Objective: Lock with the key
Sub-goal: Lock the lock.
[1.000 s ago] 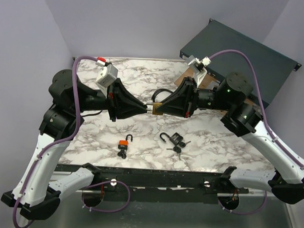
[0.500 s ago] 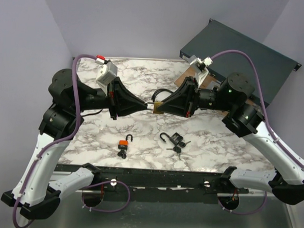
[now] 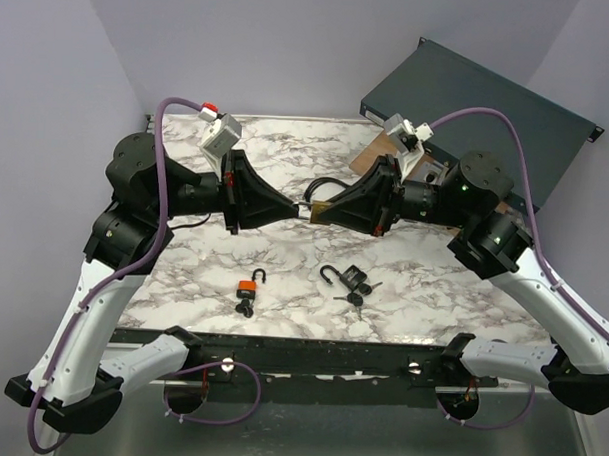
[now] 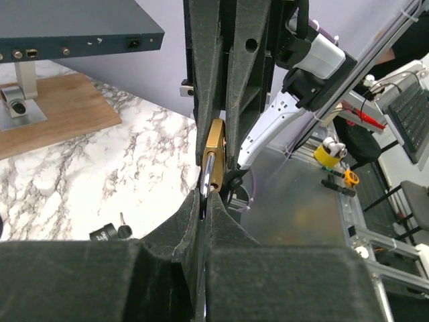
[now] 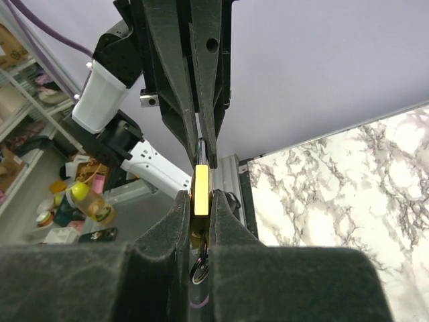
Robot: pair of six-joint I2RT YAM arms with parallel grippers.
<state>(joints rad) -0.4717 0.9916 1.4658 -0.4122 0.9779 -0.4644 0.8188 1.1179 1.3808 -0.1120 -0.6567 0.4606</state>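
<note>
Change, left fingers: 1 second ago the left gripper (image 3: pixel 293 209) had its jaws slightly apart at the lock; now they are pressed fully together on the steel shackle (image 4: pixel 207 178).
Change, arms: both arms sit in nearly the same place in the top view as before; the meeting point over the table (image 3: pixel 287 147) is about the same.
Right fingers: the right gripper (image 3: pixel 325 209) is clamped on the body of the brass padlock (image 4: pixel 216 149), as it was 1 second ago.
Lock position: held in mid-air between the 2 grippers, above the middle of the marble top, body toward the right arm, shackle toward the left.
Key: a metal ring (image 5: pixel 199 271) shows low between the right fingers; cannot tell whether a key sits in the brass padlock.
On the table, near side: orange padlock (image 3: pixel 248 286) with its shackle up and black-headed keys (image 3: pixel 245 308) touching it; just to the right, a black padlock (image 3: pixel 351 278) with its shackle swung open and its key bunch (image 3: pixel 356 300) beside it.
Far right: dark equipment box (image 3: pixel 479 94) raised over a wooden board (image 4: pixel 67 107).
In the way: each wrist view is filled by the other arm's fingers, hiding most of the lock.
</note>
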